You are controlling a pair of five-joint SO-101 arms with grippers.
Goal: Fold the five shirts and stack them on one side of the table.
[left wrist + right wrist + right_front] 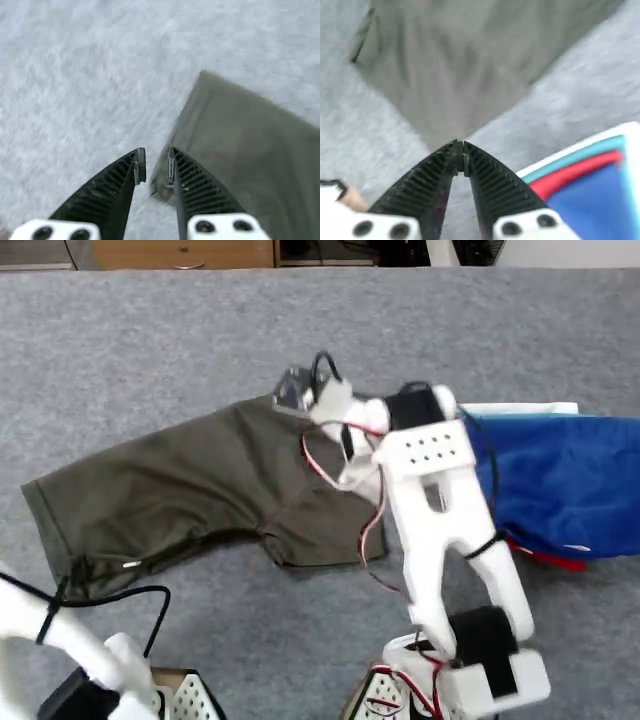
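An olive shirt (190,490) lies spread flat on the grey table (150,340). My right gripper (292,390) is above the shirt's right end. In the right wrist view it (460,146) is shut above the olive cloth (455,75), which tapers towards the fingertips. My left gripper (155,167) hovers low over the table with its fingers a narrow gap apart. A corner of the olive shirt (240,150) lies just beyond and under the tips, not pinched. A folded blue shirt (570,480) tops a pile at the table's right side.
The pile (580,175) shows red, teal and white layers under the blue one, close beside my right gripper. The right arm's white links (450,540) cross the table's near right. A wooden cabinet (185,252) stands beyond the far edge. Bare grey cloth surrounds the olive shirt.
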